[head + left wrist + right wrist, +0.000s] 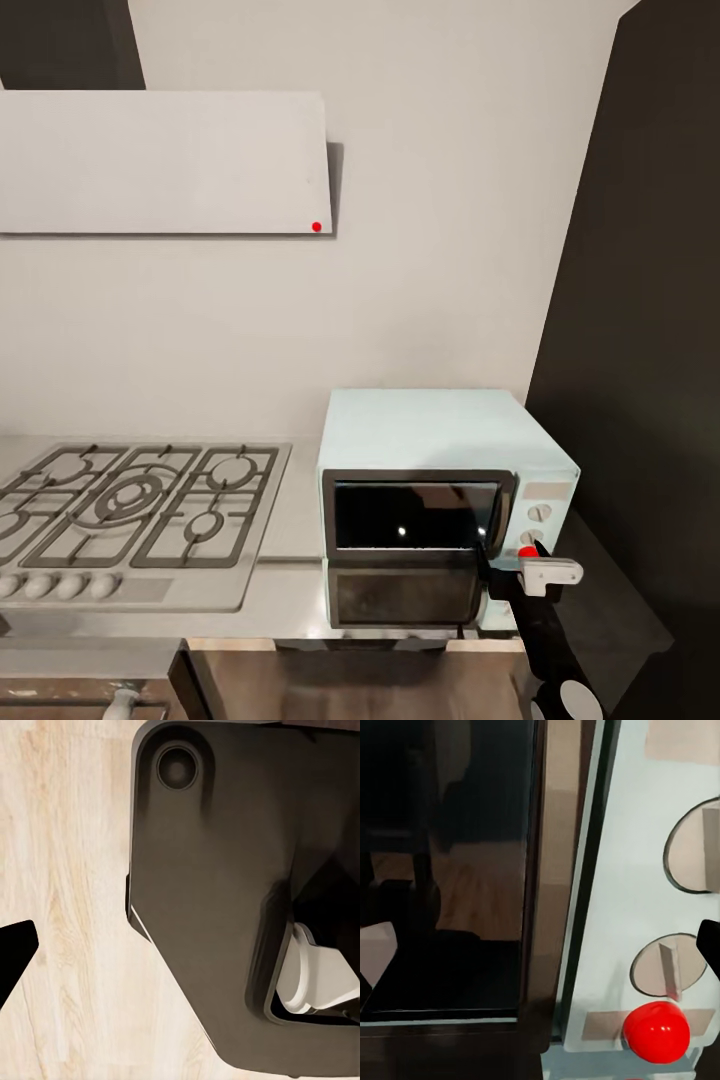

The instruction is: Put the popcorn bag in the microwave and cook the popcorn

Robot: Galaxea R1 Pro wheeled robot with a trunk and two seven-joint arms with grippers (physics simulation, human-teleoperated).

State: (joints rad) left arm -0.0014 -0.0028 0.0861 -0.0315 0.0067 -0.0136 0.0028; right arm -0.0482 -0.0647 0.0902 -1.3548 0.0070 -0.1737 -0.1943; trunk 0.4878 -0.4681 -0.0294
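The microwave (pixel 445 505) stands on the grey surface (pixel 290 590) just right of the gas hob (pixel 130 520), its glass door shut, and the right pincer (pixel 530 565) hangs at its control panel. I cannot tell how far that pincer is parted. The left wrist view looks down on the robot's dark base (pixel 225 892) and wooden floor (pixel 67 870). In the right wrist view, the microwave's red dot (pixel 656 1031) sits just below a knob (pixel 667 967), right of the door.

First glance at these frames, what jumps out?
The mint-blue microwave on the grey countertop, door shut, with the right hand right at its control panel. Close up, a red button sits below two knobs. A gas hob lies to the microwave's left.
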